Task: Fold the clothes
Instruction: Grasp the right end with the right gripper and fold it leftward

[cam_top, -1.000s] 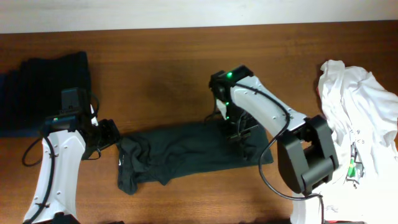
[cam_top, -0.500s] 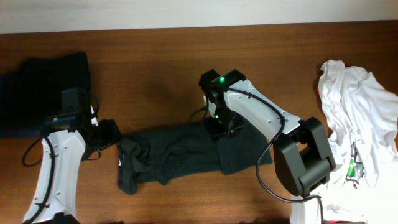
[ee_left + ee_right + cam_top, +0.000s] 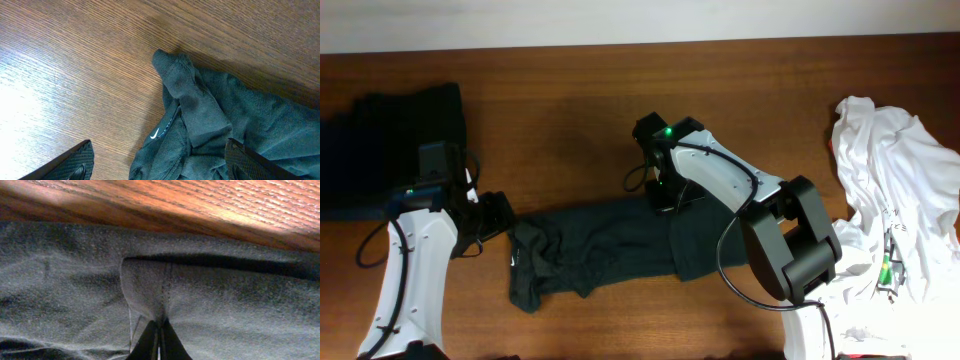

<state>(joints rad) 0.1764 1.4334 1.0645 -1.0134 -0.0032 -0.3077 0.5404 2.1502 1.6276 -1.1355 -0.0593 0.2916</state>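
wooden table [image 3: 570, 110] bears a dark garment [image 3: 610, 250]. right gripper [image 3: 159, 330] pinches its 1 o'clock edge (fabric doubled over); left gripper [image 3: 160, 152] spread at 9 o'clock.

A dark green garment [image 3: 610, 250] lies rumpled in the middle, its right end folded over. Heaped white clothes [image 3: 895, 190] sit far right, dark clothes [image 3: 390, 140] far left.

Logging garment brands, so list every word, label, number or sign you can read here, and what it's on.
Words or numbers: none readable.
White swoosh logo, no lettering: on the dark garment.
Dark marks and a green patch on the white garment: too small to read.
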